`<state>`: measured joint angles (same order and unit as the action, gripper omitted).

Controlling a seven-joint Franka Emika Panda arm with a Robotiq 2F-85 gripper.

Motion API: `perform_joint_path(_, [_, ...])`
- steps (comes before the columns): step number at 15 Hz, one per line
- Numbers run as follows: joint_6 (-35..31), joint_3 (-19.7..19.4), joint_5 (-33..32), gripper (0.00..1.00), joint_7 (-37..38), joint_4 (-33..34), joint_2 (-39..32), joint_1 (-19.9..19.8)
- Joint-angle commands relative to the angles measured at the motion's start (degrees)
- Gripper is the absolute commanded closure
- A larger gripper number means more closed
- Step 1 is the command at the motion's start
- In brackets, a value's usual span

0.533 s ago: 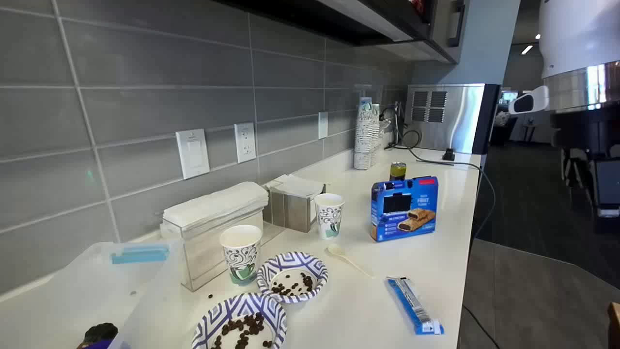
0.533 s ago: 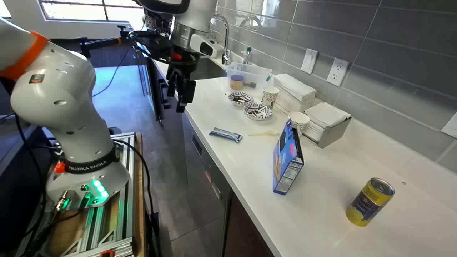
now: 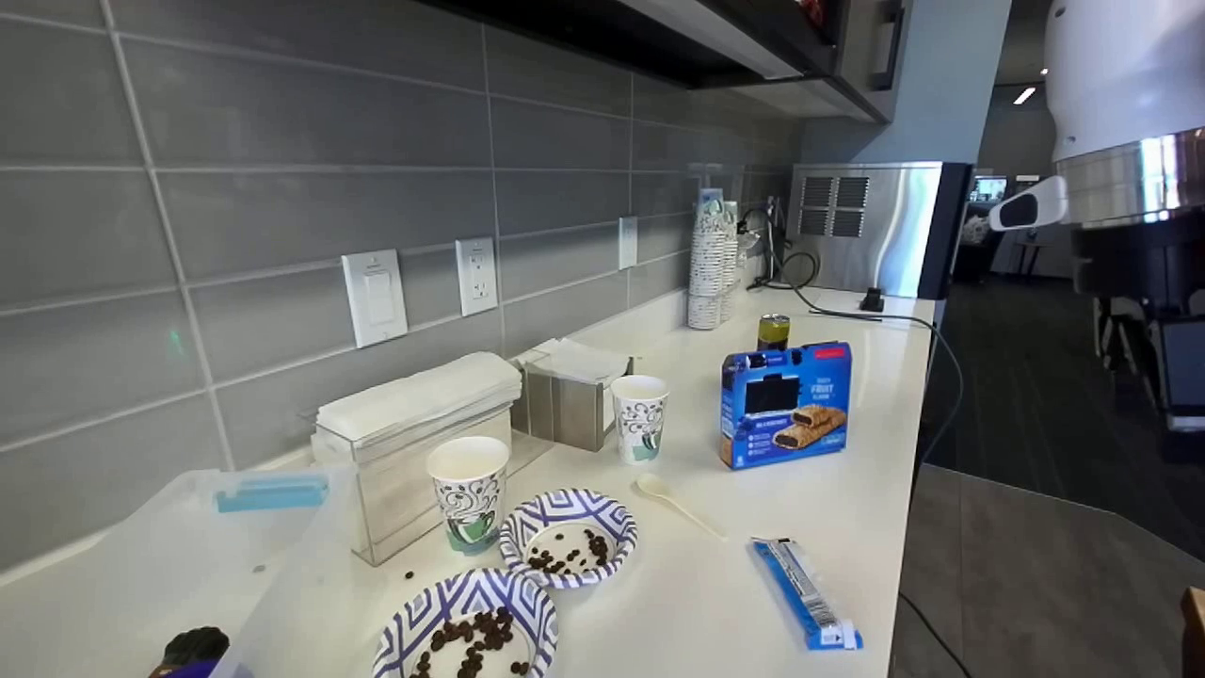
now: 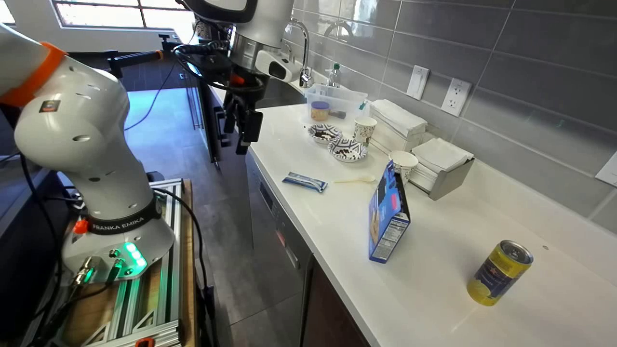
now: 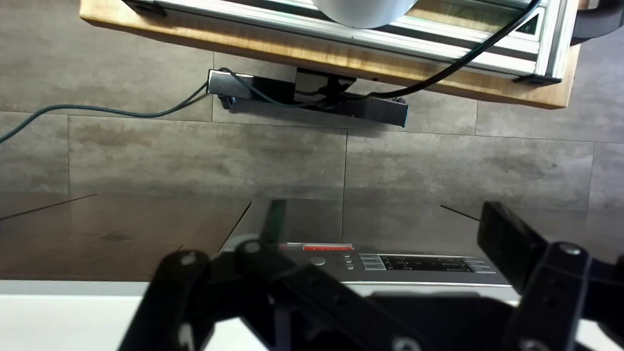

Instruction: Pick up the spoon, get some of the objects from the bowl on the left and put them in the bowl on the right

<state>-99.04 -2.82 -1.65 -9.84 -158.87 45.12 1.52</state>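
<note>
In an exterior view, grey tiles [image 3: 311,113] cover the wall from the left edge, with a light switch [image 3: 377,297] and an outlet [image 3: 477,275] set in them. Below runs a white counter [image 3: 697,612]. At its lower left stands a translucent tub [image 3: 311,541], then a napkin holder [image 3: 419,482] and a patterned paper cup [image 3: 471,504]. Left of bottom centre is the left bowl [image 3: 411,617], with dark brown bits [image 3: 494,623] in it; the right bowl [image 3: 567,507], just up and right, holds some too. Their rims overlap in the picture, and a stray bit [image 3: 409,574] lies on the counter to their left. Past a second holder [image 3: 557,407] and a second cup [image 3: 640,428], the spoon [image 3: 680,506] lies on the counter right of the bowls, its scoop end toward the upper left. Further right come a blue box [image 3: 800,414], a can [image 3: 773,330] behind it and a wrapped bar [image 3: 803,593] near the counter's edge. A steel appliance [image 3: 894,217] stands at upper right, dark floor [image 3: 1017,377] beyond, and the robot arm [image 3: 1120,75] fills the top right corner.

In the wrist view, the two fingers [image 5: 509,243] of the gripper [image 5: 387,224] stand wide apart, above grey floor planks [image 5: 209,156] and a control panel [image 5: 419,263].

Against the earlier frame, the arm sits slightly lower in both exterior views; spoon, bowls, bits and cups have stayed put.
</note>
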Motion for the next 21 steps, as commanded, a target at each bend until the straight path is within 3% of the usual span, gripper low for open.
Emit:
perform_joint_path(1, [0.2,-0.1,0.0,0.0,0.1,0.1,0.0,0.1])
perform_joint_path(6, [0.2,-0.1,0.0,0.0,0.1,0.1,0.0,0.1])
perform_joint_path(8, [-5.6,1.3,1.9,0.0,4.9,0.2,-2.5,0.0])
perform_joint_path(14, [-29.9,4.9,9.0,0.0,13.4,0.2,-12.2,1.8])
perform_joint_path(21, [-62.9,7.7,10.9,0.0,17.3,0.0,-29.3,4.1])
